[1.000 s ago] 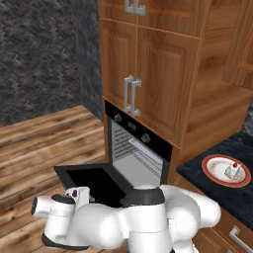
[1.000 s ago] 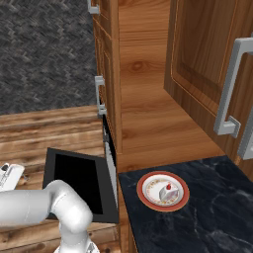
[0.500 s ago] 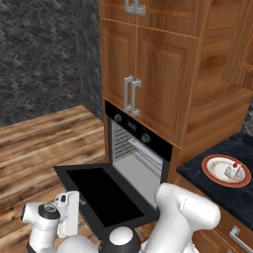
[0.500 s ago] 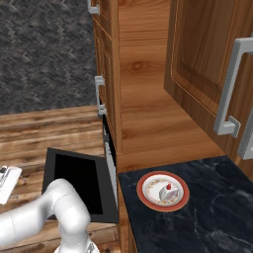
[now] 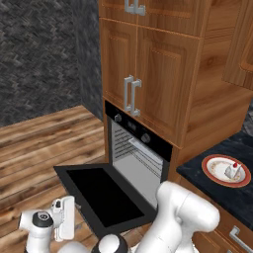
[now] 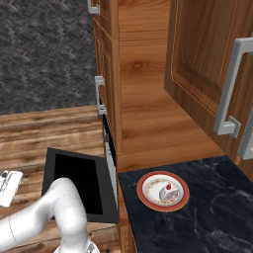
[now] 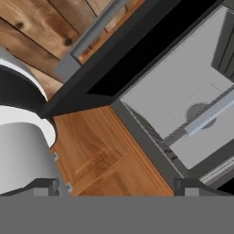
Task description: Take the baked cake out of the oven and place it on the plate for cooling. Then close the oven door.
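Both my fingers [image 7: 45,186] stand spread wide, holding and touching nothing. My gripper [image 5: 64,220] hangs low beside the front left corner of the oven door [image 5: 101,195], which lies dropped open.

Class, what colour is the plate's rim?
Red-orange; the plate shows best in the right base view.

The oven door [image 5: 106,195] lies flat open, jutting over the wood floor [image 5: 39,143] and blocking the low approach to the oven [image 5: 136,158]. Above the door the cavity stands open, racks along its walls. The plate [image 6: 163,190] sits on open counter [image 6: 207,217] under the cabinets [image 6: 197,64].
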Available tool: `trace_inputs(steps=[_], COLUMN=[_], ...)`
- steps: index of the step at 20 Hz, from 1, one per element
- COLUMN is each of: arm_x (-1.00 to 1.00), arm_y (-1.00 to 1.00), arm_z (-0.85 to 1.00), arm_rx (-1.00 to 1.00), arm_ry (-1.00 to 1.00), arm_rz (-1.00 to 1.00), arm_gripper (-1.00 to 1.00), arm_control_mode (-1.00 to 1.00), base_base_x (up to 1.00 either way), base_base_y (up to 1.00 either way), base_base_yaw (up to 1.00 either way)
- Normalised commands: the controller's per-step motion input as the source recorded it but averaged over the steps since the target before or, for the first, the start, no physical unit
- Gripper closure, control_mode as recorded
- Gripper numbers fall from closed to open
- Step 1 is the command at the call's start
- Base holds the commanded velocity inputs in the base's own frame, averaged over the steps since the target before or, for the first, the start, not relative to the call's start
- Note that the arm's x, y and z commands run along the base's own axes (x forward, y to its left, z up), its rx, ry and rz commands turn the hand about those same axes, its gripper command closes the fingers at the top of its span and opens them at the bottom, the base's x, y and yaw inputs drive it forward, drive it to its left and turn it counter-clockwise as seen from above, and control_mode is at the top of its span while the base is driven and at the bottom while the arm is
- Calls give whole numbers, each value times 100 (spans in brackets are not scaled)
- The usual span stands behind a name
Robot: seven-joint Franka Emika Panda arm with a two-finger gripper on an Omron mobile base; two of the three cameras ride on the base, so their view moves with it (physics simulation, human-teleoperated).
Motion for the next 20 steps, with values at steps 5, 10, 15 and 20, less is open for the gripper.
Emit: trace_inputs(steps=[5,10,15,20], arm_x=[18,24,26,15], arm_y=[0,2,11,18], arm_z=[-34,-33,-38,-51], arm_rx=[-1,0,-3,-8], arm_ry=[0,0,0,0], arm_rz=[0,0,0,0], arm_gripper=[-100,-100,-100,-100], arm_control_mode=[-100,-100,-100,-100], base_base_x=[0,0,0,0], base_base_y=[0,0,0,0], base_base_yaw=[0,0,0,0])
